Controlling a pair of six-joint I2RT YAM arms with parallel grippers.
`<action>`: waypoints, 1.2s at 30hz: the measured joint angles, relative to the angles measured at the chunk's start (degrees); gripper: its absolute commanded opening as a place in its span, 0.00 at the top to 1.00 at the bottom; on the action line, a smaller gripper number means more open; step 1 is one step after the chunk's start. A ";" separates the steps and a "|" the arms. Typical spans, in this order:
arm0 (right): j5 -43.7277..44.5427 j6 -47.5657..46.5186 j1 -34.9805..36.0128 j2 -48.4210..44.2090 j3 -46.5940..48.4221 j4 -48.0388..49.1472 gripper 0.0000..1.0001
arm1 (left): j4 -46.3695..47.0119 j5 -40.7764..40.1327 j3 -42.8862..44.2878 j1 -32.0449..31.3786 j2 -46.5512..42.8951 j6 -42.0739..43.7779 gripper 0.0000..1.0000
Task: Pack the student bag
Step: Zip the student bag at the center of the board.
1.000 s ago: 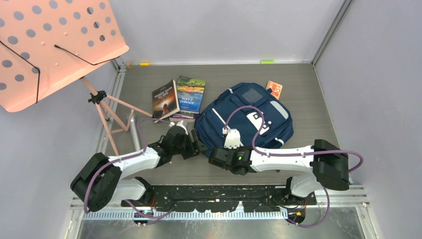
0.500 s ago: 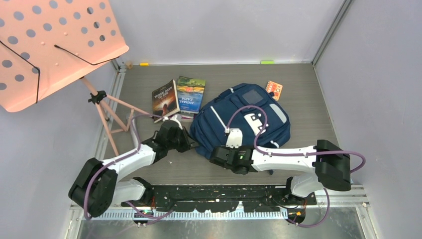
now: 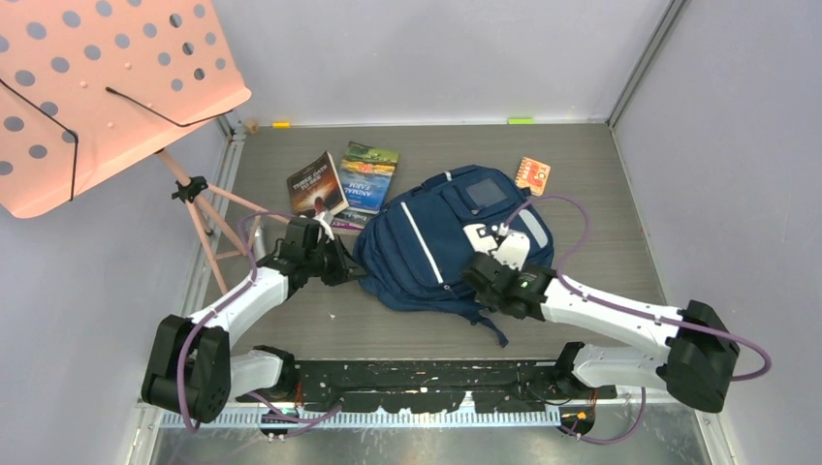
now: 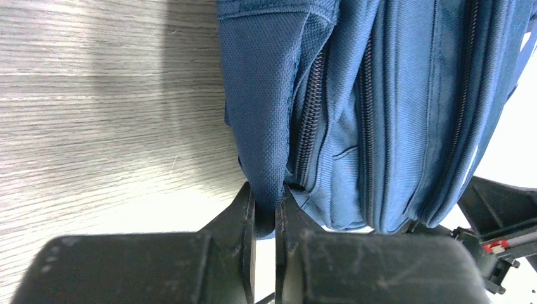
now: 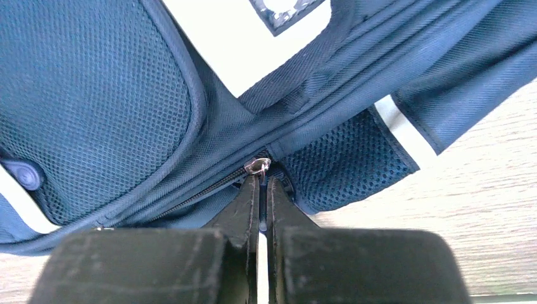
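Note:
The navy student bag (image 3: 436, 247) lies flat in the middle of the table with its white stripe up. My left gripper (image 3: 347, 271) is at the bag's left edge. In the left wrist view it (image 4: 266, 202) is shut on a fold of the bag's blue fabric (image 4: 263, 126), beside two closed zippers. My right gripper (image 3: 477, 269) rests on the bag's near right side. The right wrist view shows it (image 5: 263, 180) shut on a small metal zipper pull (image 5: 257, 166) at the end of a dark zipper, next to mesh panels of the bag (image 5: 95, 95).
Three books (image 3: 315, 184) (image 3: 370, 176) lie just behind the left gripper, touching the bag's left corner. A small orange card (image 3: 532, 173) sits behind the bag on the right. A pink music stand (image 3: 107, 87) stands at the left, its tripod legs (image 3: 218, 228) near the left arm.
My left gripper closed on the bag's left edge and moved left, stretching the bag that way. The right arm swung right with the zipper pull. The books shifted slightly back.

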 measured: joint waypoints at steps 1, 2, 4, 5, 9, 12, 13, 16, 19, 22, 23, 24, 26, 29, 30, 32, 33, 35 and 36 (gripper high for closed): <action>-0.39 -0.48 -1.27 -1.05 -0.37 0.13 1.00 | -0.22 0.48 0.00 0.42 0.04 0.22 1.00; -1.07 -1.11 -2.69 -2.23 -0.76 0.55 1.00 | -0.42 1.16 0.00 0.81 0.11 0.44 1.00; -1.95 -2.43 -5.33 -3.91 -1.44 1.36 1.00 | -0.48 2.51 0.00 1.40 0.26 0.92 1.00; -2.51 -3.28 -6.84 -4.52 -1.81 1.99 1.00 | -0.46 3.15 0.00 1.55 0.33 1.07 1.00; -4.44 -6.54 -10.64 -5.11 -2.12 3.89 1.00 | -0.20 4.96 0.00 1.75 0.63 1.31 1.00; -4.70 -9.16 -11.04 -5.09 -1.95 4.20 1.00 | -0.11 5.55 0.07 1.84 0.63 1.46 1.00; -4.76 -9.88 -11.06 -5.09 -1.84 4.20 0.98 | -0.07 5.75 0.09 1.84 0.63 1.60 1.00; -5.46 -12.68 -11.34 -5.09 -1.09 3.80 0.68 | 0.00 6.43 0.09 1.99 0.63 2.56 0.88; -4.96 -14.91 -11.78 -5.11 0.42 1.79 0.46 | -0.09 6.88 0.09 2.25 0.35 4.20 0.55; -4.48 -16.65 -12.96 -6.25 1.22 -0.63 0.31 | -2.64 5.84 0.09 3.15 -2.27 6.36 0.34; -4.70 -17.18 -13.18 -6.99 1.27 -1.51 0.30 | -2.91 5.68 0.09 3.45 -2.82 6.78 0.31; -5.18 -17.53 -13.25 -7.82 1.27 -2.36 0.28 | -3.61 5.25 0.09 3.69 -4.35 7.39 0.28; -7.28 -18.38 -13.25 -9.70 1.27 -3.93 0.28 | -5.25 4.61 0.09 3.76 -7.54 8.26 0.24; -11.15 -18.38 -13.25 -12.22 1.18 -5.42 0.28 | -7.37 4.11 0.17 3.48 -12.50 9.20 0.23; -13.35 -17.99 -13.25 -13.44 0.63 -5.46 0.29 | -7.80 4.11 0.24 3.28 -13.75 9.29 0.22; -14.97 -17.46 -13.25 -14.40 -0.26 -5.09 0.31 | -8.24 4.17 0.44 2.75 -15.47 9.27 0.21; -16.24 -16.74 -13.25 -15.43 -1.75 -4.11 0.33 | -8.24 4.28 0.50 2.36 -16.06 9.22 0.21; -18.62 -15.32 -13.25 -17.55 -5.64 -2.86 0.37 | -8.09 4.63 0.57 1.22 -16.79 8.70 0.21; -20.26 -14.62 -13.25 -18.80 -8.44 -1.68 0.37 | -7.96 4.83 0.57 0.57 -16.83 8.37 0.21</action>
